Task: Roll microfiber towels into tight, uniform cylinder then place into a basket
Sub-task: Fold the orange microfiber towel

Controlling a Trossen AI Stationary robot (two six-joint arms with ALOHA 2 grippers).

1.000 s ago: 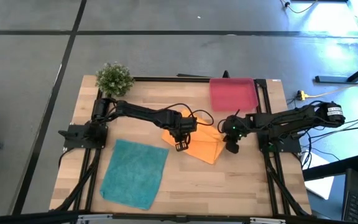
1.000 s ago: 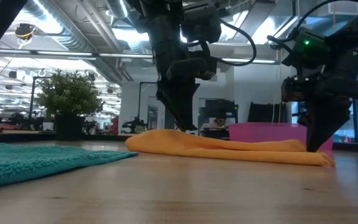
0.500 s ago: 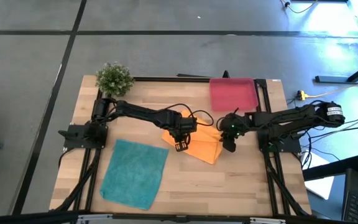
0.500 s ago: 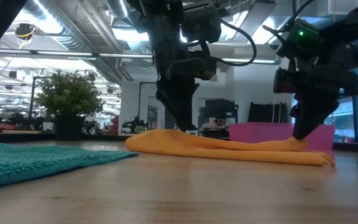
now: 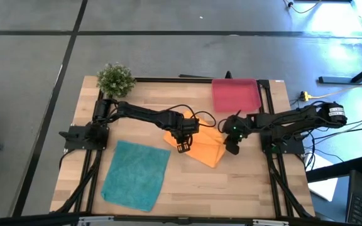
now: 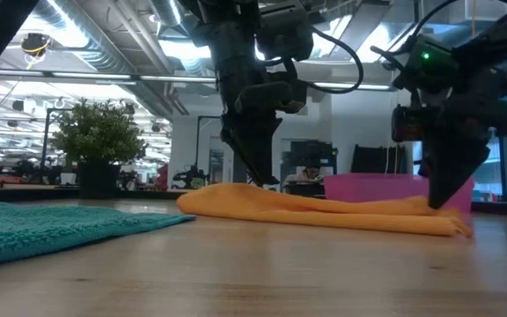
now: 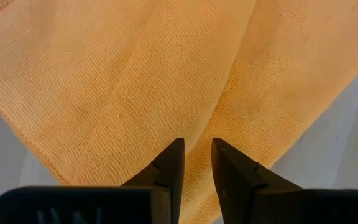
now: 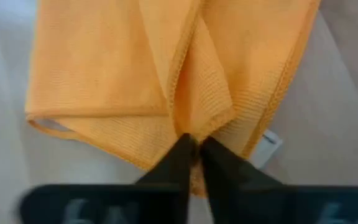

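1. as the orange towel (image 5: 203,145) lies folded mid-bench, the right pincer (image 8: 194,149) points down at its right edge, pinched closed on a fold of cloth.
2. the left pincer (image 7: 196,160) points down over the towel's left part, fingers slightly apart, holding nothing.
3. teal towel (image 5: 136,174) lies flat front-left; basket (image 5: 235,94) sits behind.

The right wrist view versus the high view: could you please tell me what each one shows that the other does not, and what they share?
Only the right wrist view shows the right claw shut on a pinched fold of the orange towel, with a small white tag at its edge.

Only the high view shows the teal towel, the pinkish-red basket, the plant and the left claw over the orange towel's other side.

Both show the table, the orange towel and the right claw on it.
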